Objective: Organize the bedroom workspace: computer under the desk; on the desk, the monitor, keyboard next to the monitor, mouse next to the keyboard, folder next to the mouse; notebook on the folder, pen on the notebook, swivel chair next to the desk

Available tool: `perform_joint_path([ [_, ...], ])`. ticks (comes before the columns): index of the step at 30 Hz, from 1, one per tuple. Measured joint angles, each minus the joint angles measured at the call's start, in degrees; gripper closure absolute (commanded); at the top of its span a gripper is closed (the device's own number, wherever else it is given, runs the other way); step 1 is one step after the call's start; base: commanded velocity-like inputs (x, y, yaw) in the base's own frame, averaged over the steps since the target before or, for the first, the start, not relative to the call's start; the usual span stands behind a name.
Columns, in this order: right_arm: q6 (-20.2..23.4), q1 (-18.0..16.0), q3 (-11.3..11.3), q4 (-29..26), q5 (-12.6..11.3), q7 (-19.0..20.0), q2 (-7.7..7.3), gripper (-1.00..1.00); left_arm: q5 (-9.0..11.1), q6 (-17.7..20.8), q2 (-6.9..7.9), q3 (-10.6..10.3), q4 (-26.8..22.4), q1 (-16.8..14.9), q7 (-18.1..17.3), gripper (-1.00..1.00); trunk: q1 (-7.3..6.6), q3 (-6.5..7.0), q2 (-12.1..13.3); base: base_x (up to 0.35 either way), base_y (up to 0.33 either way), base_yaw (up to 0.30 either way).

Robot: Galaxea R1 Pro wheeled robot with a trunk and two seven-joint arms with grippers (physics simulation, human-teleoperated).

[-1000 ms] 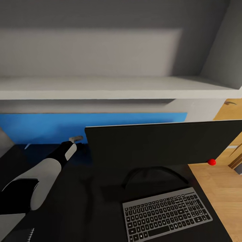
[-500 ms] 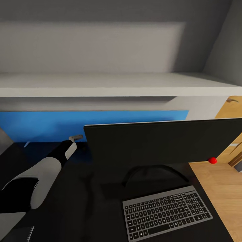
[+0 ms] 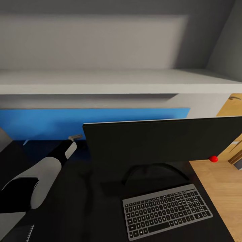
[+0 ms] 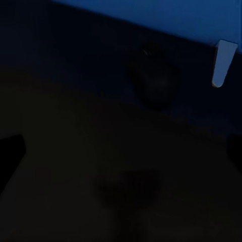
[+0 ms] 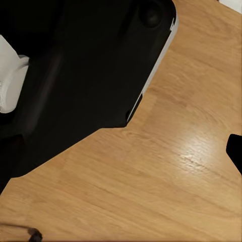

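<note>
Head view, desk [image 3: 67, 201]: glossy black top; blue upright back panel [image 3: 50, 122] along the far edge; white wall shelf [image 3: 111, 82] above it.
Head view, monitor [image 3: 161, 141]: stands on the desk, right of centre; black front, red dot [image 3: 213, 159] at its lower right corner; curved black stand behind the keyboard.
Head view, keyboard [image 3: 167, 211]: flat on the desk, just near of the monitor stand; key legends too small to read.
Head view, notebook [image 3: 20, 233]: spiral-bound corner at the near left edge of the desk.
Head view, left gripper [image 3: 75, 137]: at the end of the extended left arm, near the blue panel, just left of the monitor; whether the fingers are spread or closed cannot be told.
Left wrist view, desk top [image 4: 75, 151]: dark surface; a small pale tab [image 4: 223, 63] by the blue panel.
Right wrist view, floor [image 5: 166, 171]: light wood; dark shapes at far left, not identifiable. Right gripper state cannot be told.
Writing, containers: none legible.
</note>
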Motion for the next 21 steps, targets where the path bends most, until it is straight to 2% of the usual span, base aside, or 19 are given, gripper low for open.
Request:
perform_joint_path([
  [7, 0.04, 0.0, -0.02, 0.0, 0.13, 0.0, 0.0, -1.0, 0.1, -0.24, -0.4, -0.07, -0.3, 0.02, 3.31, -1.0, 0.0, -0.64, 0.0, 0.0, 0.0, 0.0],
  [21, 0.05, 0.0, -0.24, -0.03, 0.17, -0.08, 0.09, -1.0, 0.14, -0.22, -0.68, -0.08, -3.26, -1.17, 4.24, -1.0, 0.0, -1.9, 0.0, 0.0, 0.0, 0.0],
])
